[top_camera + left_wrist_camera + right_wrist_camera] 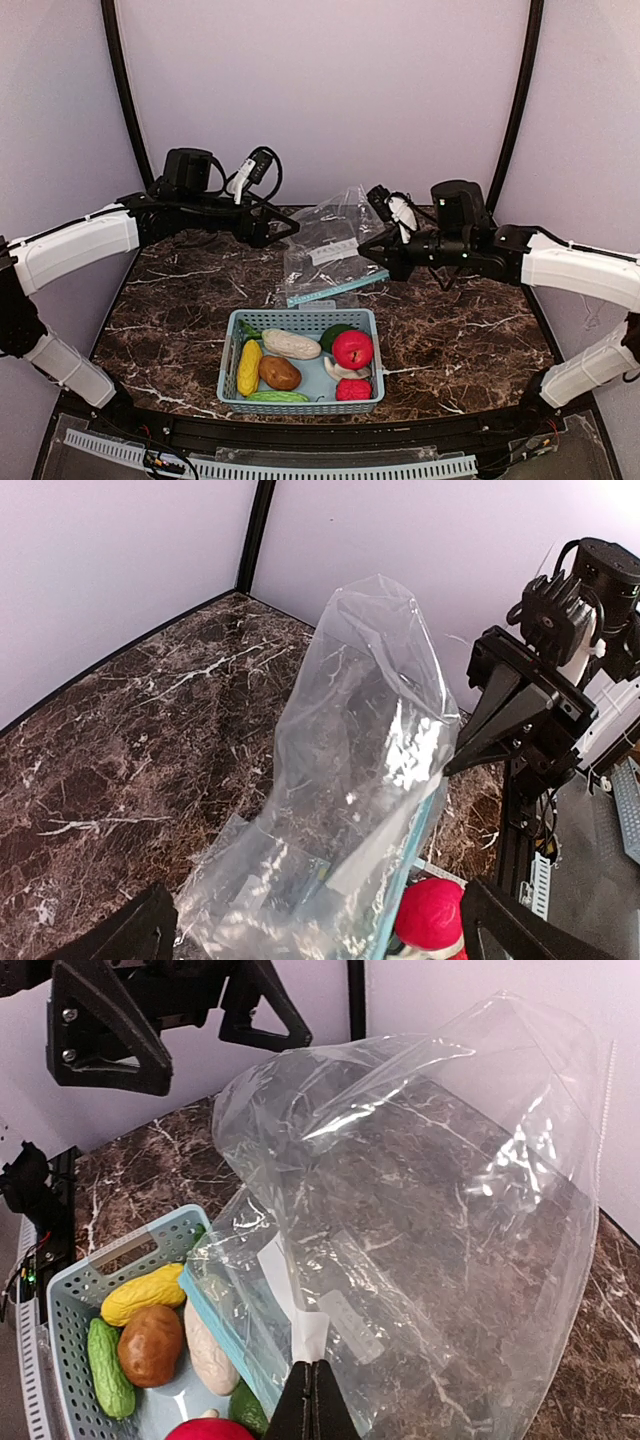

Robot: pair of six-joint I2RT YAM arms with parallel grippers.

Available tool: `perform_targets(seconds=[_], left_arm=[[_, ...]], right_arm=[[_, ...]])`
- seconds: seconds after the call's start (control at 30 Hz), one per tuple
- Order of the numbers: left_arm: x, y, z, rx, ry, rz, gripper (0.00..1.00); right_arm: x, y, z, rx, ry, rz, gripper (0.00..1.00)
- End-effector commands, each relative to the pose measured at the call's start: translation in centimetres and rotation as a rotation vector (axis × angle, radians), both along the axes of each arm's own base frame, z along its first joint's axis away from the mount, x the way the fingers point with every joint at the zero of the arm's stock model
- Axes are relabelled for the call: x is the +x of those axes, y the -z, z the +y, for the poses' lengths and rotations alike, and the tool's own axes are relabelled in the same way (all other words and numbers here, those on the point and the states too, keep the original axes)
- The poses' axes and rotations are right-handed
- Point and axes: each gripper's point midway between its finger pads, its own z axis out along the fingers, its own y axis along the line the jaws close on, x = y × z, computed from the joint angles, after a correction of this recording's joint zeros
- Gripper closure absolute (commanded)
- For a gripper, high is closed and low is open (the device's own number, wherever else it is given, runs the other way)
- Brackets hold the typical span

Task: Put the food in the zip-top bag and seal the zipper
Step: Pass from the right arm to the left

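Dark marble tabletop (170, 320), pale lilac walls. Top view: light blue plastic basket (300, 318) holds toy food: yellow corn (249, 367), brown potato (280, 373), white radish (291, 344), red apple (352, 349); clear zip-top bag (330, 245) stands just behind basket. Behind-left of basket, left gripper (272, 226), jaws spread. Left wrist view: bag rises ahead of spread fingers (520, 925). Right wrist view: right gripper (315, 1400) pressed together, pinching bag edge beside basket.

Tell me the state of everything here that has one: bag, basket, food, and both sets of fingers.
Clear plastic zip-top bag: empty, pinched and lifted at one edge; zipper unclear.
Light blue plastic basket: upright, holding the food.
Small toy produce: in the basket, none bagged.
Left fingers: open, holding nothing.
Right fingers: shut on the bag.
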Motion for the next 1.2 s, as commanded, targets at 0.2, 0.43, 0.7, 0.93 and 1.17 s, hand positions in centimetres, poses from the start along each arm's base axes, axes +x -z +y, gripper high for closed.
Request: perform_targets(seconds=[0.2, 0.43, 0.7, 0.93, 1.17], left_arm=[[-4.5, -0.3, -0.3, -0.023, 0.207, -0.030, 0.00], [-5.3, 0.7, -1.1, -0.018, 0.262, 0.029, 0.00], [-5.2, 1.4, -1.6, -0.022, 0.278, 0.071, 0.20], [-5.6, 0.2, -1.5, -0.067, 0.274, 0.059, 0.77], [-5.6, -1.6, -0.9, -0.107, 0.233, -0.009, 0.99]], right_arm=[[-4.3, -0.5, 5.1, -0.039, -0.200, 0.017, 1.00], [-4.8, -0.1, 6.6, -0.067, -0.222, -0.004, 1.00], [-4.4, -0.6, 6.8, -0.053, -0.204, -0.025, 1.00], [-4.1, -1.2, 6.0, 0.021, -0.133, -0.036, 1.00], [-2.8, -4.4, 2.7, 0.199, 0.057, -0.028, 0.30]])
